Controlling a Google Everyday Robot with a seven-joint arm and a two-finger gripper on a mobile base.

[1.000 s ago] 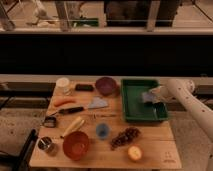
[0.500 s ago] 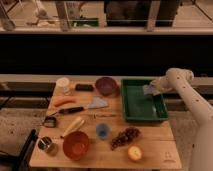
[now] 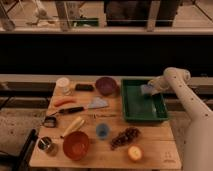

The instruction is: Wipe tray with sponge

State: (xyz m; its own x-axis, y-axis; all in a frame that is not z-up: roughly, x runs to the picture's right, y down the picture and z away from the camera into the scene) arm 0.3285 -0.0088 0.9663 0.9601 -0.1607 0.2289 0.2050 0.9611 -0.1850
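Note:
The dark-green tray (image 3: 138, 108) sits on the right side of the wooden table. The blue-grey sponge (image 3: 147, 90) is inside it, near the far right corner, held above the tray floor. My gripper (image 3: 151, 87) reaches in from the right on the white arm and is shut on the sponge. The arm's elbow rises just past the tray's right rim.
Left of the tray are a purple bowl (image 3: 105, 85), a white cup (image 3: 63, 84), a carrot (image 3: 65, 101) and a black-handled spatula with a pale-blue blade (image 3: 98, 103). Nearer the front are a red bowl (image 3: 76, 145), a blue cup (image 3: 102, 131), grapes (image 3: 125, 137) and an orange fruit (image 3: 134, 152).
The gripper has carried the sponge from the middle right of the tray toward its far edge, then slightly left. The arm has folded in closer to the tray.

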